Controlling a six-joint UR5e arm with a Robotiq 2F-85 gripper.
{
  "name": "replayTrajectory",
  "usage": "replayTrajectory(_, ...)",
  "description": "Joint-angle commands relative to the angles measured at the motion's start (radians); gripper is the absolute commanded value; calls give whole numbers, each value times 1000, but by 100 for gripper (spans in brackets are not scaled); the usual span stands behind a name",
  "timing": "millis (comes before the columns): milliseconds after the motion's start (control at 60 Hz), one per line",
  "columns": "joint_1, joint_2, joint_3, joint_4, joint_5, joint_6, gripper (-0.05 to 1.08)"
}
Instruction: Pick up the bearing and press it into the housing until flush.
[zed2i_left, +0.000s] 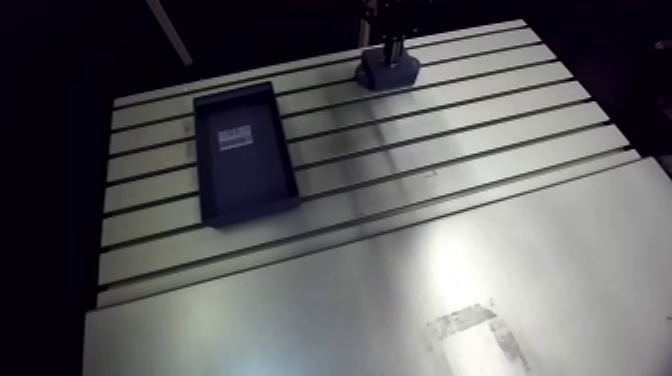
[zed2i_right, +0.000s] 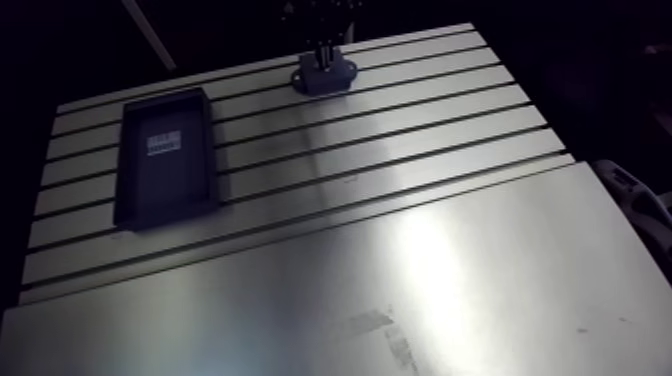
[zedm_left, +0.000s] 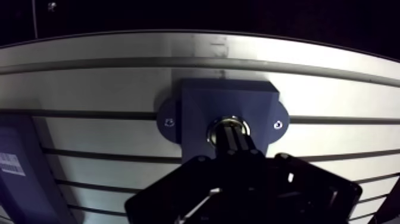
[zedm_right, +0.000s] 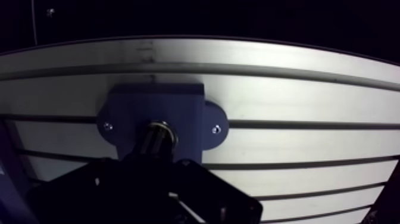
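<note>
On the desk (zed2i_left: 450, 200), a black tray (zed2i_left: 250, 190) lies near the left edge. Beyond it, by the far edge, sits the blue housing (zedm_left: 202, 104) with the bearing (zedm_left: 228, 124) in its bore. The tool (zedm_left: 230, 137) stands directly on the bearing; whether it grips is impossible to tell.

A white label (zed2i_left: 237, 137) lies inside the black tray (zed2i_left: 250, 185) on the table's left. Its barcode-like print is too small to read.

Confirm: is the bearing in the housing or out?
In, it seems: the bearing shows as a metal ring centred in the blue housing; whether flush, cannot tell.
</note>
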Motion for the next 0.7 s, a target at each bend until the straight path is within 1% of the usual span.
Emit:
replayTrajectory(17,-1,0,0,0,0,0,108)
replayTrajectory(700,0,0,0,0,1,0,108)
